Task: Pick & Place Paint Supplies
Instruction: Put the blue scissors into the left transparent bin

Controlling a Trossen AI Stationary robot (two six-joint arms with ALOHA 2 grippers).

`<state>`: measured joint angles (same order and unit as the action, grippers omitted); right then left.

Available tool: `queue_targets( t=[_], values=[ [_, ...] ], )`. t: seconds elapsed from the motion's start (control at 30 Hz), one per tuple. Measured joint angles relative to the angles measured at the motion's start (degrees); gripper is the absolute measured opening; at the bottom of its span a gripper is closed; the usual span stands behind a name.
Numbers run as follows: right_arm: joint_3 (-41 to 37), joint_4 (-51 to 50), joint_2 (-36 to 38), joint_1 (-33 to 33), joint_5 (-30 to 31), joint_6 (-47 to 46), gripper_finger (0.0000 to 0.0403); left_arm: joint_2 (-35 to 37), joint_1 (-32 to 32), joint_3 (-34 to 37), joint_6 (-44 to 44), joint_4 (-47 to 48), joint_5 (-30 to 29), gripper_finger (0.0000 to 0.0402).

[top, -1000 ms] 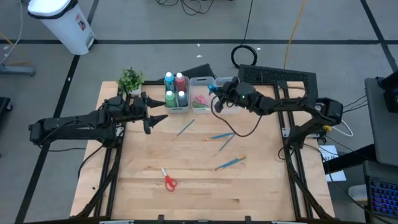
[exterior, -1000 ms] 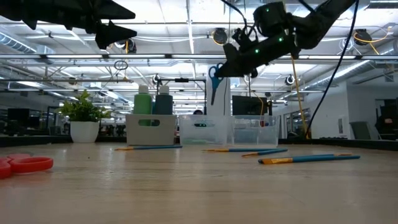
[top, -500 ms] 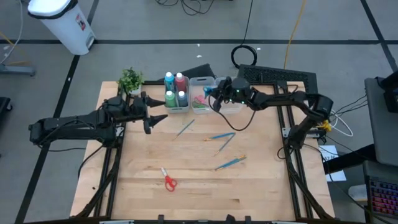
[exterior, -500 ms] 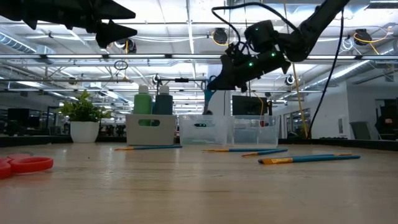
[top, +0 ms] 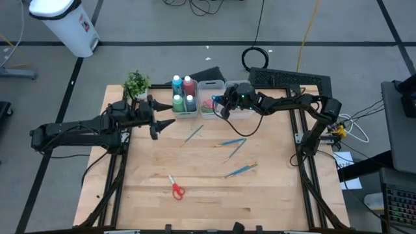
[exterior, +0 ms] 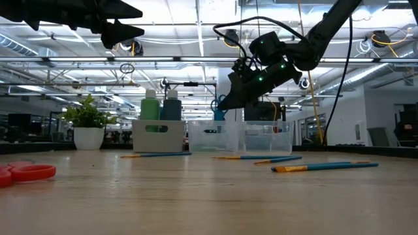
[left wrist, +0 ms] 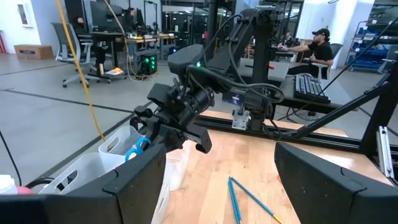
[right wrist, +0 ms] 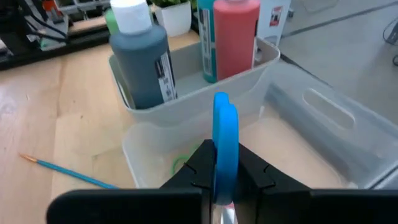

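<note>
Bottles: four paint bottles (top: 184, 94) stand together in the bin (top: 185, 112) nearest the plant (top: 136, 82); the dark grey bottle (right wrist: 144, 59) and the pink-red one (right wrist: 235, 37) show close up in the right wrist view; this part looks done
Middle bin: the middle bin (top: 209, 99) already holds something green and pink, most likely scissors, though the shapes are too small to be sure
Right gripper: the right gripper (top: 221, 104) is closed on the blue scissors (right wrist: 225, 140), handle loops up, held above the middle bin; in the low view the blue handles are just over the bin rims, the blades reaching down into the bin; they are not yet let go
Left gripper: the left gripper (top: 164, 121) hovers with its jaws wide and nothing between them, in front of the bottle bin, well above the table
Third bin: the bin on the far side (right wrist: 323, 134) looks empty from the right wrist view
Still on the table: the red scissors (top: 176, 189) lie alone near the front edge; one brush (top: 193, 133) lies near the left gripper; two brushes (top: 232, 145) lie crossed at mid-table; another pair of brushes (top: 241, 169) lies farther forward
Progress: bottles sorted, scissors part-way, brushes untouched by the look of it; roughly half done, as a judgement
Left to do: drop the blue scissors into the middle bin; fetch the red scissors; gather the brushes, probably for the empty bin
</note>
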<state>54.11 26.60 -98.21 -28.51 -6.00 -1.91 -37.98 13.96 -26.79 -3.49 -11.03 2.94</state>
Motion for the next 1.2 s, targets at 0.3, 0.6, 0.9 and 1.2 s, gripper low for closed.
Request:
queue_targets(
  t=[0.3, 0.6, 0.9, 1.2],
  values=[
    [0.0, -1.9, 0.0, 0.0, 0.2, 1.1, 0.0016, 0.0, 0.0, 0.0, 0.0, 0.0, 0.0, 0.0305],
    [0.0, -0.6, -2.6, 0.0, 0.2, 1.6, 0.0017, 0.0, 0.0, 0.0, 0.1, 0.0, 0.0, 0.0306],
    [0.0, 2.0, -4.2, 0.0, 0.2, 2.7, 0.0017, 0.0, 0.0, 0.0, 0.3, 0.0, 0.0, 0.0306],
    [0.0, 2.0, -4.2, -0.4, 0.1, 3.6, 0.0018, 0.0, 0.0, 0.0, 0.3, 0.0, 0.0, 0.0306]
  ],
)
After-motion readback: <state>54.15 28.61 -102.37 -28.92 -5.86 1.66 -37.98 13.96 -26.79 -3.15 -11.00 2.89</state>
